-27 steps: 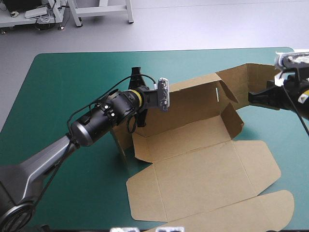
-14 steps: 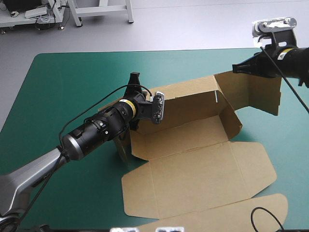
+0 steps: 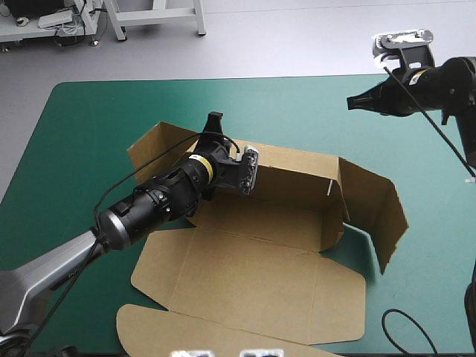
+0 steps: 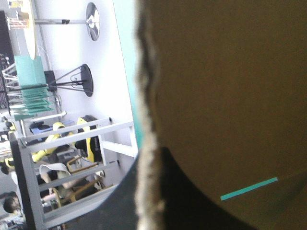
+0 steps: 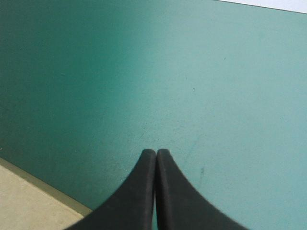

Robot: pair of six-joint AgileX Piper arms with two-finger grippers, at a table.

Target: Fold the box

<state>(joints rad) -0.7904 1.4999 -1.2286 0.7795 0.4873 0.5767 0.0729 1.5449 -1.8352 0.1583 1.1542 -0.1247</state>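
Teal-green cover [image 3: 89, 149] bears the brown box [image 3: 253, 260], left fingers [image 3: 215, 119] pinching its wall.

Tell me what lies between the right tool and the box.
Only bare teal-green cover, as the high view shows. The right tool is shut, apart from the box.

One box [image 3: 245, 275], one teal-green table [image 3: 89, 134] — and two grippers: left gripper [image 3: 214, 119], right gripper [image 3: 351, 103].
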